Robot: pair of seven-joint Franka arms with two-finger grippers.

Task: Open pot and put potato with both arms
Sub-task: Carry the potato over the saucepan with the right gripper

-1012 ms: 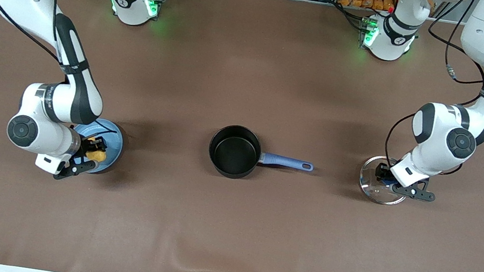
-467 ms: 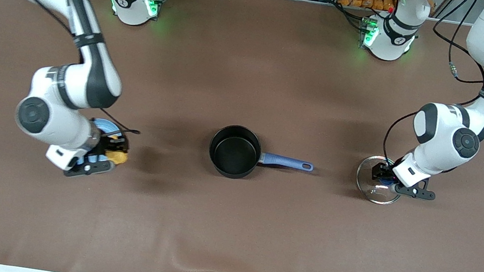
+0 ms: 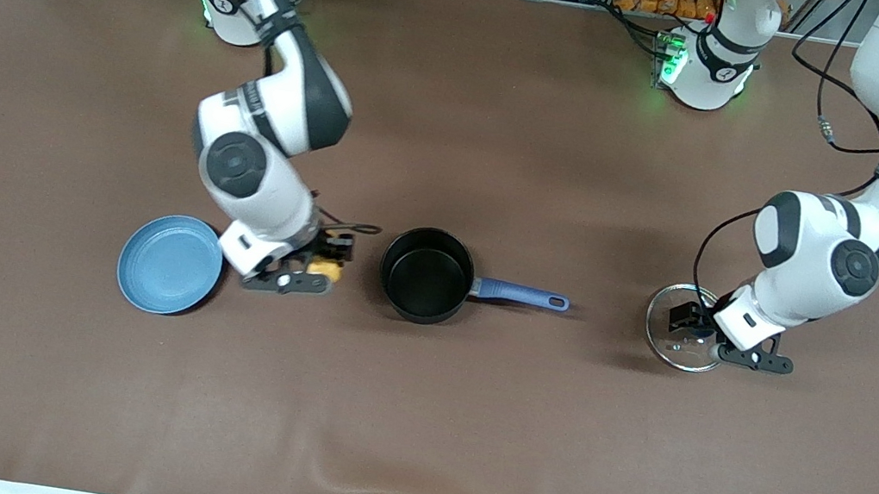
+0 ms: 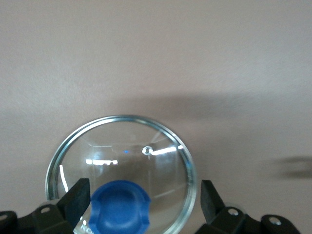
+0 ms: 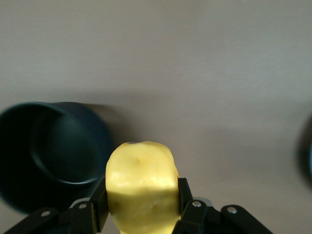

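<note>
1 small round black saucepan [image 3: 427, 276] with a long straight blue handle [image 3: 524, 296] sits uncovered near the middle of the brown table [image 3: 414, 418], handle pointing toward the left arm's end. In the right wrist view we see its dark empty bowl [image 5: 46, 151].

We log the small oval yellow-orange potato [image 3: 326, 268] clamped between the 2 fingers of the right gripper [image 3: 319, 262], up in the air over bare table just beside the saucepan, on the side toward the right arm's end. The right wrist view shows the potato [image 5: 142, 187] pinched on both flanks by the black fingers [image 5: 184, 195].

1 flat light-blue round plate [image 3: 170, 263] lies on the table toward the right arm's end, with nothing on it, a little nearer to the front camera than the saucepan.

We find the clear glass lid [image 3: 683, 337] with a metal rim lying on the table toward the left arm's end, well apart from the saucepan. The left gripper [image 3: 696, 327] sits low over it. In the left wrist view its 2 fingers [image 4: 77, 199] stand apart on either side of the blue knob [image 4: 119, 207], not touching it, above the lid [image 4: 122, 165].
</note>
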